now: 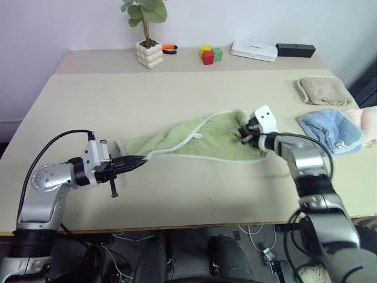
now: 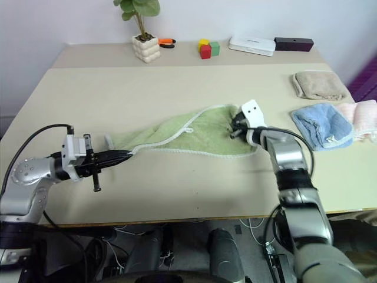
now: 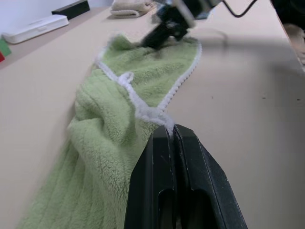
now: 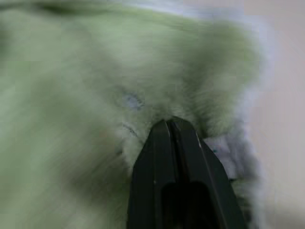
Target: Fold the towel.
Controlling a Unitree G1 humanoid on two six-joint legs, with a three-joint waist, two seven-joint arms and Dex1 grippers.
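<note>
Nearest my head camera, my left gripper (image 1: 140, 160) is pinched tight on the white trim of the towel (image 1: 206, 138), fingers pressed together with the edge caught between their tips. From there the green towel runs across the middle of the table (image 1: 177, 88), drawn long and bunched between my two arms, one end narrow at my left, the wider end at my right. A loop of the pale trim lies on top of it near the middle. My right gripper (image 1: 244, 137) is at that wider end, fingers closed with their tips pressed into the pile; they seem to have a fold of cloth (the wrist view is too blurred for me to be sure).

Well off to my right lie a blue towel (image 1: 330, 130), a beige folded towel (image 1: 323, 89) beyond it, and a pink cloth (image 1: 364, 124) touching the blue one at the table edge. Along the far side stand a potted plant (image 1: 147, 35), an orange tool (image 1: 169, 48) just beside it, coloured blocks (image 1: 210, 54), a white box (image 1: 253, 50) and a black box (image 1: 295, 50).
</note>
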